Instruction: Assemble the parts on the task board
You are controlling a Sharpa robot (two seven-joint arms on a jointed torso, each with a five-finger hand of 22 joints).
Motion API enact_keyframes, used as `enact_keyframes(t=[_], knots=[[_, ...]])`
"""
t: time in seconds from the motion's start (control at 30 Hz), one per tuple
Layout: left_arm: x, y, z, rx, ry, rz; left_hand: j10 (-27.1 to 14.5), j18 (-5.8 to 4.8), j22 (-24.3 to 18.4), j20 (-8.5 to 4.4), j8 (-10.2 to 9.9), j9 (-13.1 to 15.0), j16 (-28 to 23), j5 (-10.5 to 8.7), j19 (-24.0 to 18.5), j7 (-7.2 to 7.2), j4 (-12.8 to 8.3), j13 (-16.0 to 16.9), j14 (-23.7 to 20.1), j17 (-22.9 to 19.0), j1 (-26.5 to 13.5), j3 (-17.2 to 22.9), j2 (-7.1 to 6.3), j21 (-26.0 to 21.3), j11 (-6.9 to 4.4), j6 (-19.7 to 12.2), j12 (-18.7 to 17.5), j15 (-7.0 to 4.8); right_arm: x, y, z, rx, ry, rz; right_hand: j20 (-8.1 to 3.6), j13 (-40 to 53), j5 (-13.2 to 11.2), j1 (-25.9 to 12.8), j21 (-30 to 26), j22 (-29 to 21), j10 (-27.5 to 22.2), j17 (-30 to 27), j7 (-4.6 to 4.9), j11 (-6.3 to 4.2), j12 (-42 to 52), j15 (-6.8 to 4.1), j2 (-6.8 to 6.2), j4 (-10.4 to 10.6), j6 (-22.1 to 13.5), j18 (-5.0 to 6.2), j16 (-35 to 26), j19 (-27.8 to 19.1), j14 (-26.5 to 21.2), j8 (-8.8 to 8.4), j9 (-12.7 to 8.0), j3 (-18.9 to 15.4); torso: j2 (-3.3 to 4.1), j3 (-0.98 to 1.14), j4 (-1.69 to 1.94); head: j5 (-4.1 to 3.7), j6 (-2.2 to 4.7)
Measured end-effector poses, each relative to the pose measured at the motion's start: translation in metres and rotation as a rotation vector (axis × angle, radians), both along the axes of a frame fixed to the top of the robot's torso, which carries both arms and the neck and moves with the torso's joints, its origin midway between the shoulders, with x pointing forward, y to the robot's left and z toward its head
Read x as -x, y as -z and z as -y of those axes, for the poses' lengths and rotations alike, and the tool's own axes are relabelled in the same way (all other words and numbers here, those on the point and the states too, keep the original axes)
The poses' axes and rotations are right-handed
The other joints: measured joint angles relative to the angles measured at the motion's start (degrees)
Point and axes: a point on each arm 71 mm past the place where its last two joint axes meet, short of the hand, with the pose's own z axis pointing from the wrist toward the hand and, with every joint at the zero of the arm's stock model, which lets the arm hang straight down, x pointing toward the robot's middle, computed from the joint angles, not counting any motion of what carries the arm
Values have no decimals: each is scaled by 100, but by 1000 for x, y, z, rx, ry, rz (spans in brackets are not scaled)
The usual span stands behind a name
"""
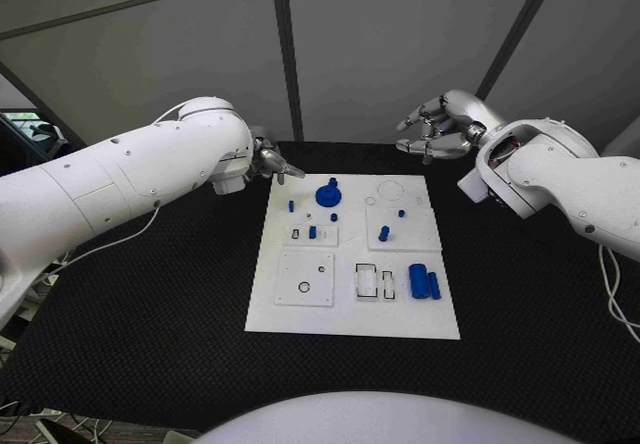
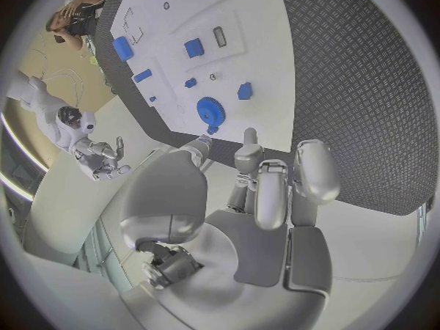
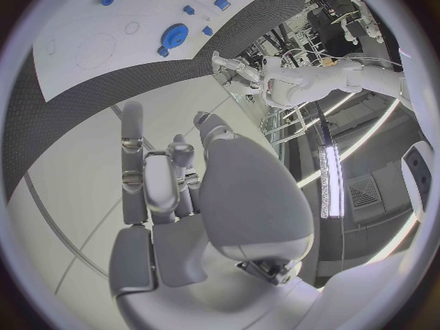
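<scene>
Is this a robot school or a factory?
Probably a robot lab. A white task board with small blue parts lies on a black table, and another white robot stands nearby.

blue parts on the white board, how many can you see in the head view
8 seen: blue gear far middle, small peg left of it, pegs below, tiny peg, upright peg, two cylinders near right. Smaller bits may be missed.

Task board (image 1: 400,316): smooth, matt white plate; parts (image 1: 424,280): blue, plastic-looking, faint sheen; table (image 1: 147,305): black, rough, dimpled matt covering; hands (image 1: 437,125): silvery, metallic-looking gloss; arms (image 1: 120,176): glossy white shells.
</scene>
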Motion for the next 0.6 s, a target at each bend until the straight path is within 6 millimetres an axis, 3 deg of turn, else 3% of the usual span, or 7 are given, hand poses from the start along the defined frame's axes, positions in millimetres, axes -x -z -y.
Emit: enact_keyframes(t=[0.27,0.6], knots=[[-7,18,4,-50,1,-57,-21,0,1,0,-24,-39,0,0,0,9,31,-25,0,0,66,-50,66,-17,-21,32,0,0,0,1,-3,-1,-7,-2,0,0,0,0,0,0,0,0,0,0,0,0,0,0,0,-1,0,0,0,0,0,0,-1,2,0,47,13],[-7,32,4,-84,12,-106,-41,0,1,20,-49,-69,-23,0,-21,0,47,-49,0,0,151,-79,151,-22,-1,41,-23,0,1,1,-4,2,-10,-2,0,1,0,0,0,1,0,0,0,0,0,0,0,-1,0,0,0,0,0,-1,0,0,0,-1,4,37,10]])
